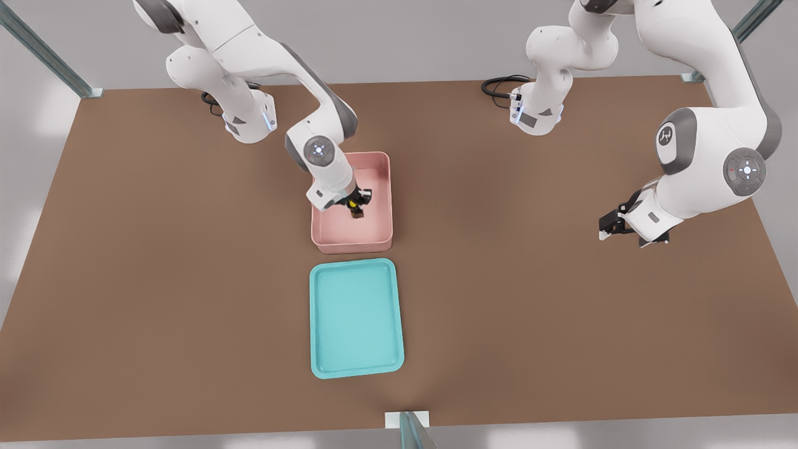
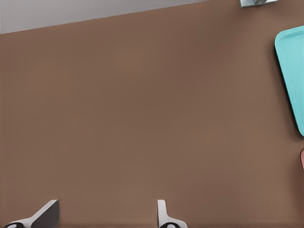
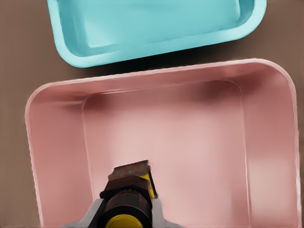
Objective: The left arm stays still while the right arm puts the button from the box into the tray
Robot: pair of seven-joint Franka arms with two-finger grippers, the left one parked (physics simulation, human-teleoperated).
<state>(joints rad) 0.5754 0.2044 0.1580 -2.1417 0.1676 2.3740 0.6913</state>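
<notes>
**Button gripped inside pink box**

Right arm (image 1: 324,134) reaching down from the front view's upper left into box (image 1: 381,187). Gripper (image 1: 357,204) inside box walls, closed on button (image 1: 355,203). Yellow cap + dark block visible betw. fingers in front view. Wrist view: button (image 3: 129,190) clamped betw. finger (image 3: 95,211) on each side, yellow cap toward cam, dark worn-looking block end pointing at box floor (image 3: 190,142). Can't tell whether button touches floor or sits just above it.

Box on brown table (image 1: 561,299), pale pink, tall walls, rounded corners. Tray (image 1: 321,312) just beside box, on the side nearer the front view's bottom edge; narrow strip of table betw. them, not touching. Teal, shallow, low rim. Same in wrist view: tray (image 3: 156,45) past box's far wall. Tray corner (image 2: 290,71) also at edge of left wrist view.
</notes>
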